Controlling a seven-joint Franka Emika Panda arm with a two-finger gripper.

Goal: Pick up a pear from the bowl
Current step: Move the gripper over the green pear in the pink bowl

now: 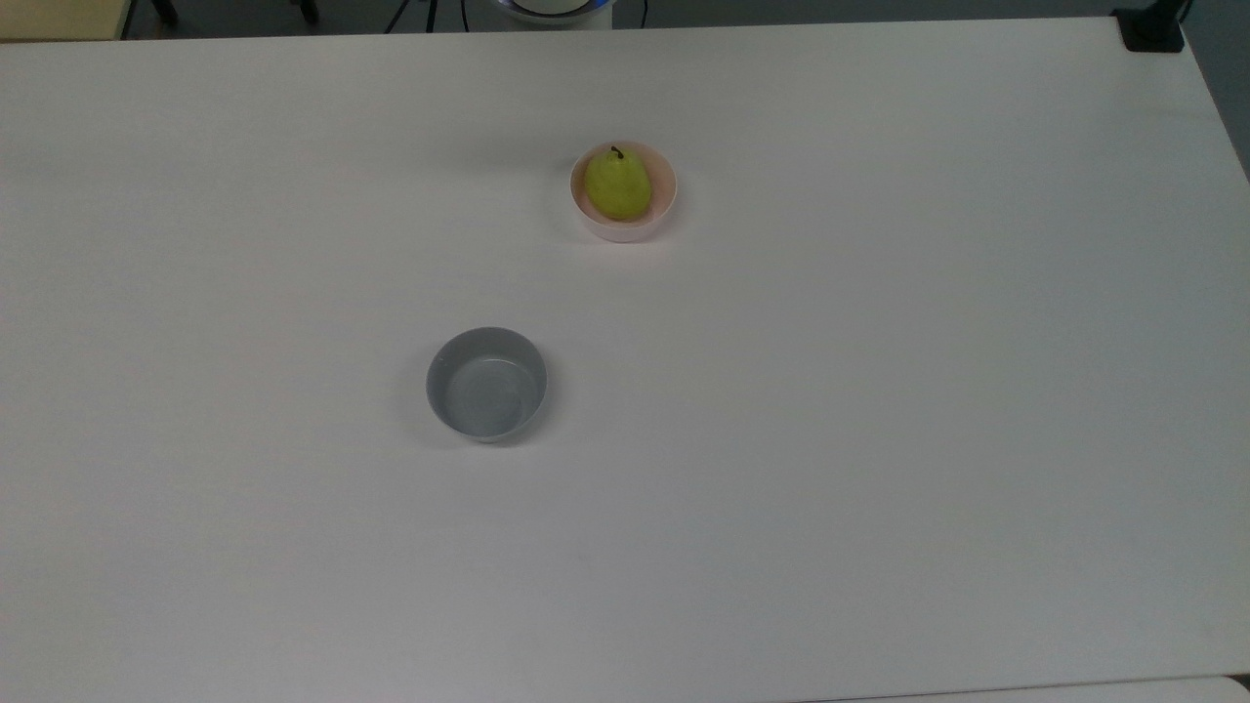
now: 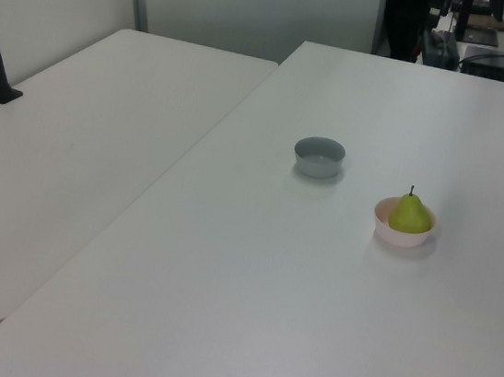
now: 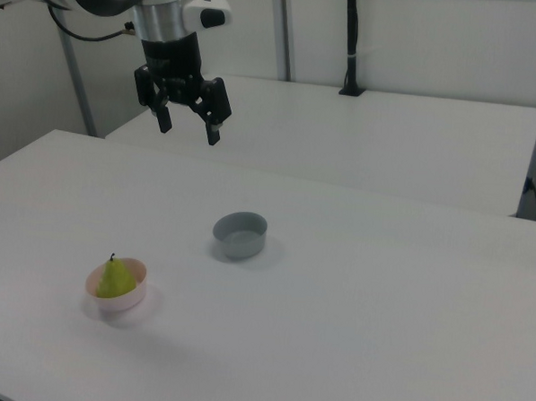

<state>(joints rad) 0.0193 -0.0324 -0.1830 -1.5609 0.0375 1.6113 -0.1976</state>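
High above the white table (image 3: 380,287), the gripper (image 3: 188,126) hangs from the arm in the right view, pointing straight down with its two dark fingers (image 3: 213,130) spread wide apart and nothing between them. It sits near the right view's upper left, well clear of the tabletop.

The pear (image 3: 115,278) stands upright inside the pink bowl (image 3: 117,299), its short dark stem pointing up. In the right view the bowl lies low and toward the right view's left, well below the gripper and a little to the right view's left of it; the two are well apart, with open air and bare table between them.

In the top view the pear (image 1: 617,185) fills much of the pink bowl (image 1: 659,210), leaning toward the top view's left side of the rim, stem toward the far edge of the table. In the left view the pear (image 2: 409,214) rises above the rim of the pink bowl (image 2: 401,235), near the left view's right.

A grey bowl (image 3: 240,234) sits on the same table, apart from the pink one. It lies below and to the top view's left of the pink bowl (image 1: 485,384), and in the left view it is further back and to the left view's left (image 2: 319,155). Its inside looks bare. In the right view it lies to the right view's right of the gripper, lower down, nearer the table's middle.
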